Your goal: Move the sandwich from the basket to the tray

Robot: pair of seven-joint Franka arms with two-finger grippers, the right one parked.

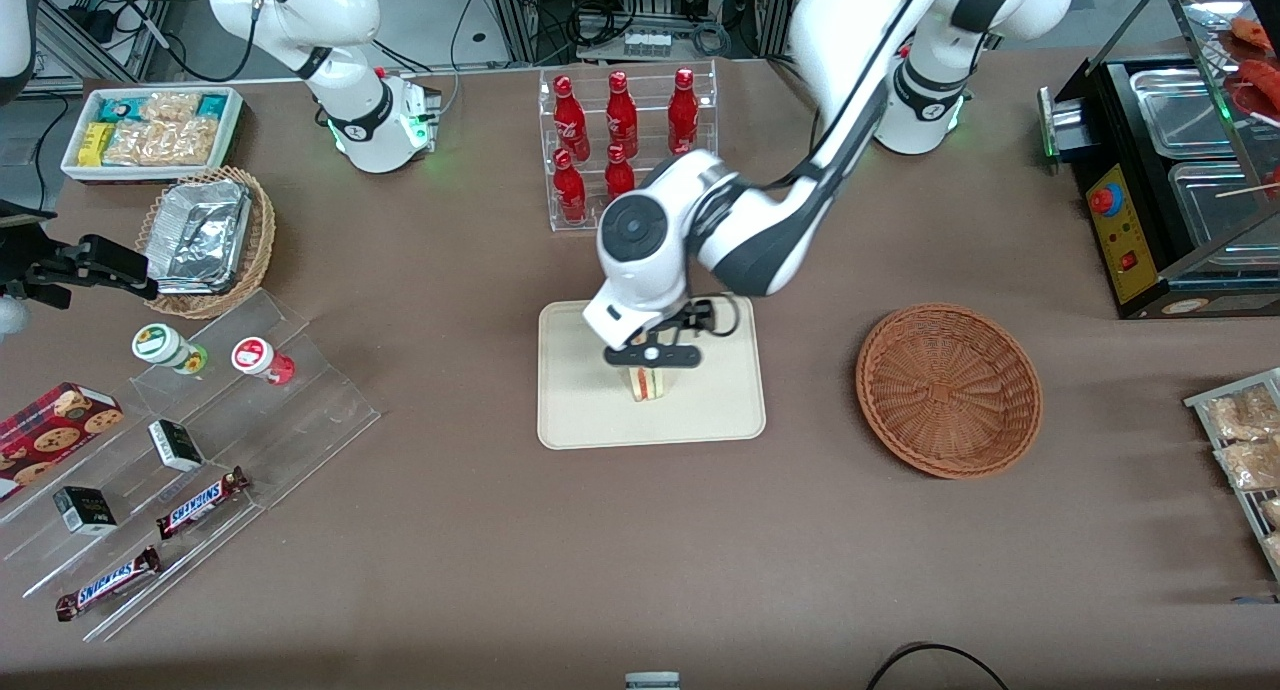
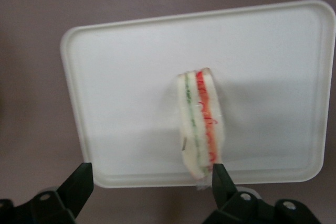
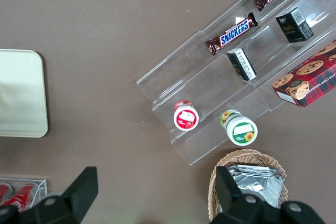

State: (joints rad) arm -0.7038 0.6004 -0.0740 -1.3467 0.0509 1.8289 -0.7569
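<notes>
Now gripper [image 1: 651,362] low over tray [image 1: 580,410], jaws released, sandwich [image 1: 648,383] between.

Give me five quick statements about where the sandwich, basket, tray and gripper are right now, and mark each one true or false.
1. The sandwich stands on the tray. True.
2. The basket holds the sandwich. False: the basket has nothing in it.
3. The gripper is directly above the sandwich, over the tray. True.
4. The gripper is clamped on the sandwich. False: its fingers are spread wide, and the sandwich stands nearer one of them.
5. The basket sits on the tray. False: it rests on the table beside it, toward the working arm's end.
</notes>
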